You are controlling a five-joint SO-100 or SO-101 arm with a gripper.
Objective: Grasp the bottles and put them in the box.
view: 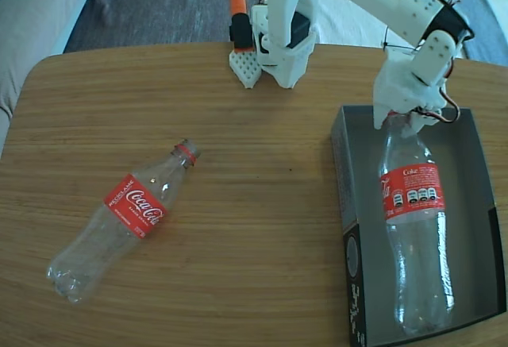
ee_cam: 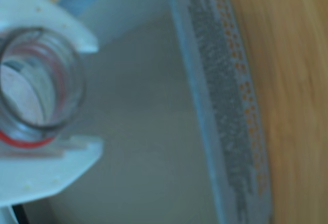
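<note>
One clear bottle (view: pixel 413 228) with a red label is held lengthwise over the box (view: pixel 342 204) floor, its neck toward the far end. My gripper (view: pixel 402 122) is shut on that neck. In the wrist view the open bottle mouth (ee_cam: pixel 66 88) sits pinched between my two white fingers (ee_cam: pixel 56 32), with my gripper (ee_cam: pixel 97 97) over the box's grey floor and the box wall (ee_cam: pixel 225 131) to the right. A second bottle (view: pixel 127 216) lies on its side on the wooden table (view: pixel 262 228) at the left, neck pointing up-right, well away from my gripper.
The arm's white base (view: pixel 282 41) stands at the table's far edge, with an orange and black part (view: pixel 240 21) beside it. A grey sofa (view: pixel 32 5) lies beyond the table's rounded far-left corner. The box reaches the picture's near right edge.
</note>
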